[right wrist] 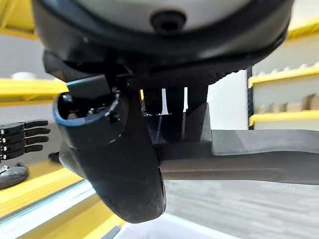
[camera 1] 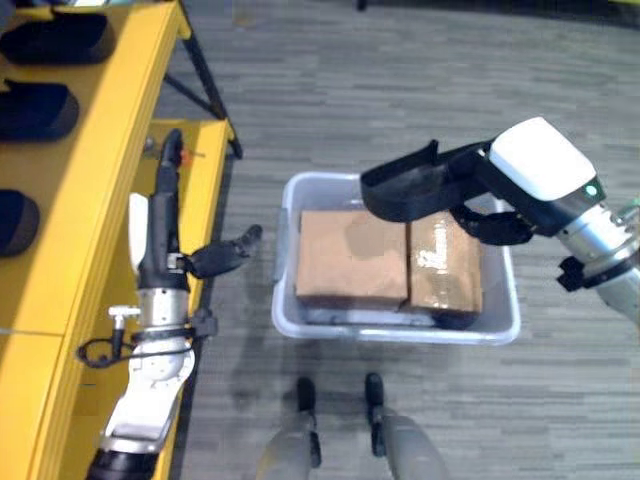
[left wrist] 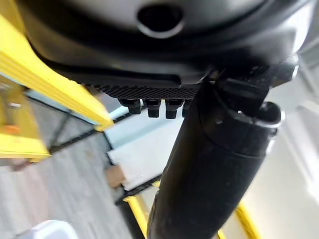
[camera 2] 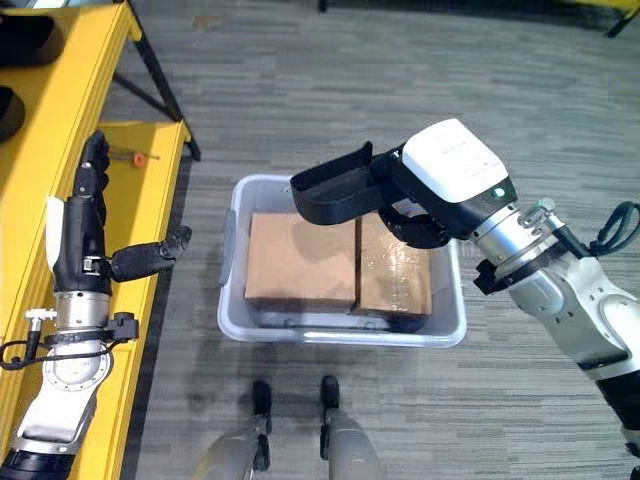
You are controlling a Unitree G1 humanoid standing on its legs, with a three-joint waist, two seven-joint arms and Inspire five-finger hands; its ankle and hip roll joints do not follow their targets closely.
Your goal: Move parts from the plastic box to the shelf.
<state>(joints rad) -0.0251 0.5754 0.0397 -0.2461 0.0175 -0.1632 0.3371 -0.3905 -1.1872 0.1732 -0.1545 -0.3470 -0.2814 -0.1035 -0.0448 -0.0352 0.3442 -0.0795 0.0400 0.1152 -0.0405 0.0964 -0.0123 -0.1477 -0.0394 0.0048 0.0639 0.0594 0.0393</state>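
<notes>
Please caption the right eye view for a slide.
Right hand lifting a curved black plastic part above the translucent plastic box.

A grey striped carpet floor carries a translucent plastic box, which sits directly on it near the middle of the head views. Inside the box two brown cardboard-coloured blocks lie side by side, touching, and a dark part shows at the box's near right corner beneath them. To the left stands a yellow shelf on black legs that rest on the floor. Three dark rounded parts lie in a row on its upper board; a small orange-tipped item lies on the lower board.
</notes>
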